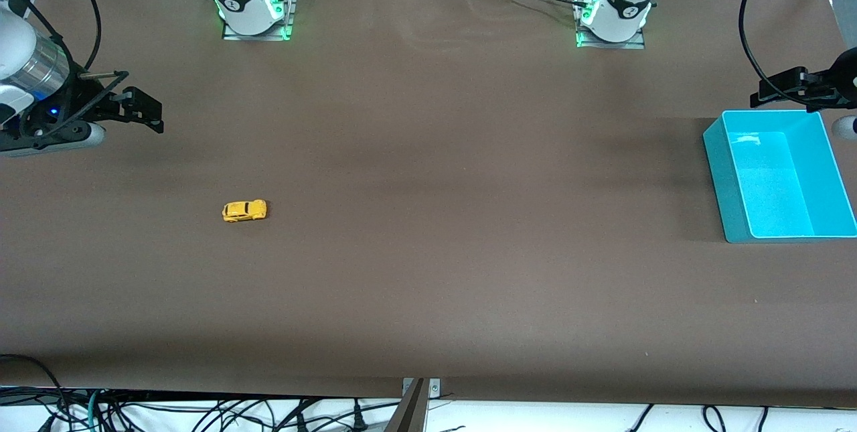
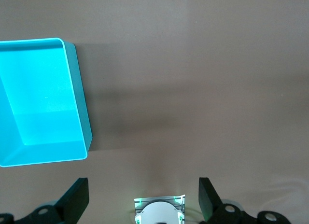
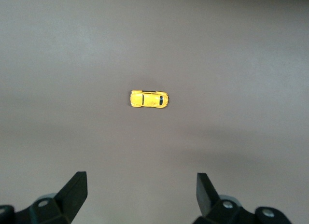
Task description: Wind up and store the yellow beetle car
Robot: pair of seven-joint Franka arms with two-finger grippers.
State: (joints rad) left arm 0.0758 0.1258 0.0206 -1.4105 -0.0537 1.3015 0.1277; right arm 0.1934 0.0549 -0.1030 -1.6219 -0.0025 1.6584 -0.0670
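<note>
Two arms, both parked high at the bench's ends, nothing held. Front view first: yellow beetle car alone on the brown bench, on its wheels, toward the right arm's end and nearer the camera than the right gripper; turquoise bin empty, well apart at the left arm's end, with the left gripper above the bench just by the bin's rim on the base side. Left wrist view next: jaws spread wide around bare bench, left gripper pinching nothing, turquoise bin off to one side, open and empty. Right wrist view last: jaws likewise spread wide, right gripper aloft with the yellow beetle car small and well ahead of the tips, not between them. Task judged not yet begun: car neither wound nor stored. Risks from here, as judgement only: tiny rounded body easily squeezed out sideways under closing jaws; free wheels letting it roll off if nudged on approach; winding likely needing a firm drag along the bench, so slipping from the grip quite possible; long carry to the bin, so a loose pinch could drop it short or bounce it off the rim.
</note>
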